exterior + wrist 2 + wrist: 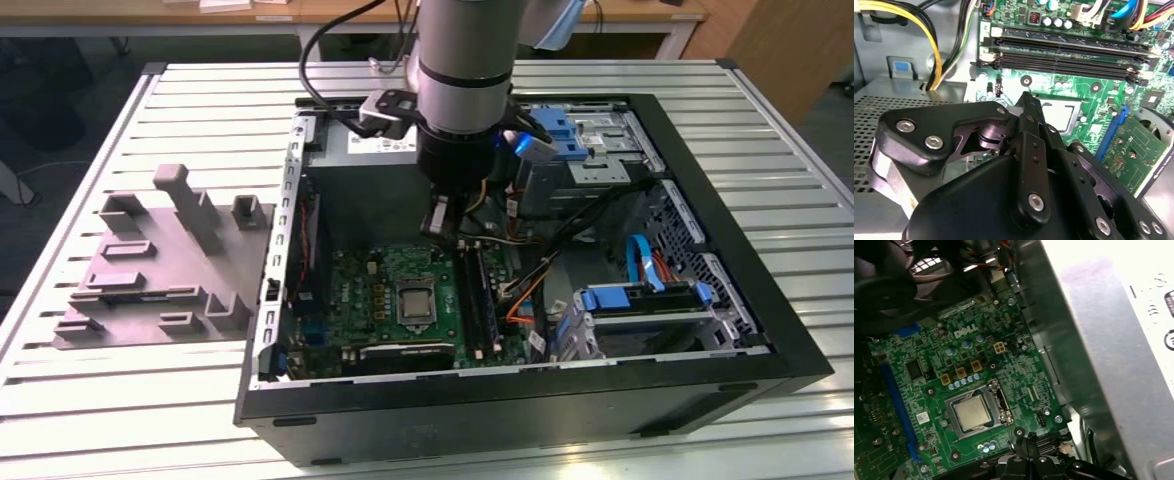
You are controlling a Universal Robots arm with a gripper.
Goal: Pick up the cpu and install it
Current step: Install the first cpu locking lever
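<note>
The cpu is a pale silvery square lying flat inside the metal-framed socket on the green motherboard. In the second wrist view a corner of the cpu shows just past the black fingers. My gripper hangs inside the open computer case, a little above the board and beside the socket. Its fingertips are pressed together with nothing between them, and they do not touch the cpu.
The black case wall rings the work area. Black memory slots and yellow and black cables run close to the socket. Blue drive brackets stand at the exterior view's right. A grey moulded tray lies outside the case on the slatted table.
</note>
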